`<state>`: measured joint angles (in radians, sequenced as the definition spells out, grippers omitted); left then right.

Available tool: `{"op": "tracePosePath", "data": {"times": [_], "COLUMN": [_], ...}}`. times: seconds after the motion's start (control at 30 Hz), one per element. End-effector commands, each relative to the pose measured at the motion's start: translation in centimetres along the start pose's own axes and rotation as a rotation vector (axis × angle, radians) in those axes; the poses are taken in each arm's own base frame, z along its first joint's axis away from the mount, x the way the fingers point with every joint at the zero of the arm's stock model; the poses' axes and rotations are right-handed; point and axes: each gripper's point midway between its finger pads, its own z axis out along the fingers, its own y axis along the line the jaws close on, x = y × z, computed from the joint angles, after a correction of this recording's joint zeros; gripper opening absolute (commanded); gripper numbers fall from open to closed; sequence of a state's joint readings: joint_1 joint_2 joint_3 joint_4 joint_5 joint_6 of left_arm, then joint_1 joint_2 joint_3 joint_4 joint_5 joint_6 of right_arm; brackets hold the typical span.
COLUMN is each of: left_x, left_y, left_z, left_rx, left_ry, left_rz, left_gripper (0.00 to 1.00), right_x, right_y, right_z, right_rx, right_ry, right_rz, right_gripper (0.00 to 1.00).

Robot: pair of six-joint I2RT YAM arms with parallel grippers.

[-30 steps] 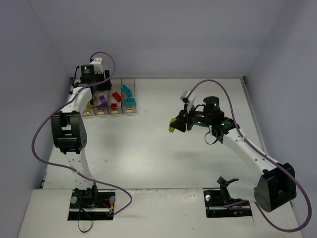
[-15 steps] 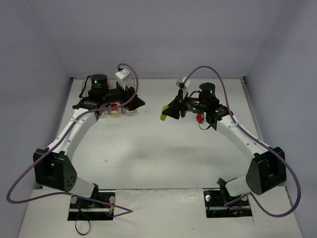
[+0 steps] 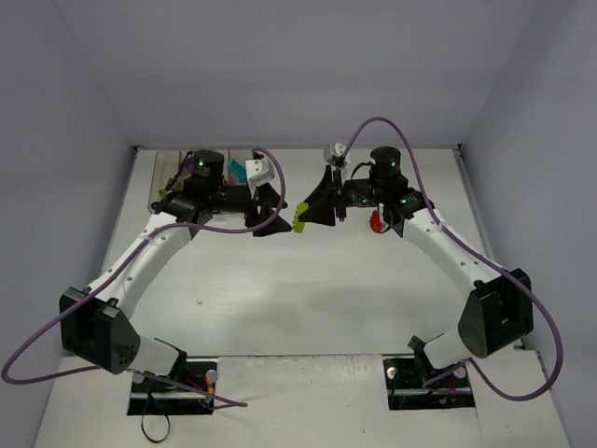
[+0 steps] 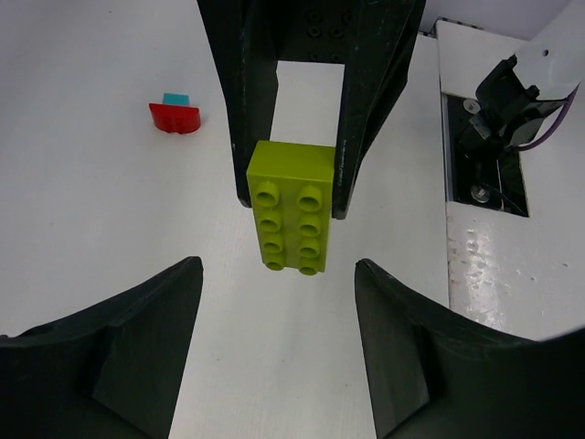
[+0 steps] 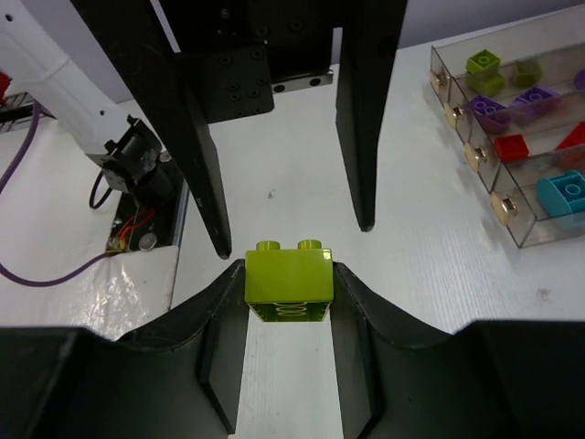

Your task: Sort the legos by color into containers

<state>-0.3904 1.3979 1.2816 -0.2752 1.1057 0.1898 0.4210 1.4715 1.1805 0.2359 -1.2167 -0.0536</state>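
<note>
Lime-green brick [image 5: 289, 283] is hanging above the white table [image 4: 110, 201], with the right gripper [image 5: 289, 274] clamping its sides firmly. Facing it, the left gripper [image 4: 276, 270] is standing roughly half open, its fingers flanking the brick's free end without touching it. Behind the left gripper, the containers [image 5: 548, 236] are holding green, purple, red and teal legos [image 5: 498, 105], so most of the sorting is looking done. This brick and a red-and-teal piece [image 4: 175, 116] lying behind the right gripper are remaining. Plain lavender-grey walls [image 3: 280, 75] are enclosing the matte tabletop.

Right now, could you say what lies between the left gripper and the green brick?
Nothing; left wrist view shows a bare gap from left gripper to green brick.
</note>
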Motion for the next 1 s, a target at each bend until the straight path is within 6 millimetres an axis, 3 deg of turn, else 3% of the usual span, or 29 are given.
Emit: {"op": "tracePosePath", "data": {"times": [0.0, 0.27, 0.63, 0.73, 0.77, 0.87, 0.93, 0.97], "left_x": [-3.1, -3.6, -2.4, -2.3, -2.2, -1.9, -1.6, -1.6], "left_y": [-1.6, -2.1, -2.5, -2.4, -2.3, -2.0, -1.8, -1.8], "left_z": [-0.3, 0.7, 1.6, 1.7, 1.7, 1.9, 2.0, 2.0], "left_rx": [0.060, 0.110, 0.144, 0.145, 0.144, 0.143, 0.139, 0.139], "left_ry": [-0.063, -0.077, -0.056, -0.054, -0.052, -0.042, -0.034, -0.032], "left_rz": [0.138, 0.134, 0.074, 0.066, 0.060, 0.036, 0.021, 0.020], "left_gripper": [0.61, 0.61, 0.57, 0.44, 0.29, 0.04, 0.00, 0.00], "right_x": [-3.7, -3.8, -4.0, -3.9, -3.9, -3.5, -3.2, -3.1], "right_y": [2.2, 3.3, 3.4, 3.4, 3.3, 2.7, 2.4, 2.2], "right_z": [0.3, 0.6, 0.6, 0.7, 0.7, 0.6, 0.5, 0.4], "right_rx": [-0.105, -0.145, -0.126, -0.123, -0.111, -0.070, -0.050, -0.034], "right_ry": [-0.058, -0.058, -0.062, -0.061, -0.062, -0.060, -0.058, -0.057], "right_rz": [-0.154, -0.163, -0.173, -0.171, -0.174, -0.174, -0.171, -0.167], "right_gripper": [0.00, 0.01, 0.02, 0.04, 0.06, 0.09, 0.15, 0.25]}}
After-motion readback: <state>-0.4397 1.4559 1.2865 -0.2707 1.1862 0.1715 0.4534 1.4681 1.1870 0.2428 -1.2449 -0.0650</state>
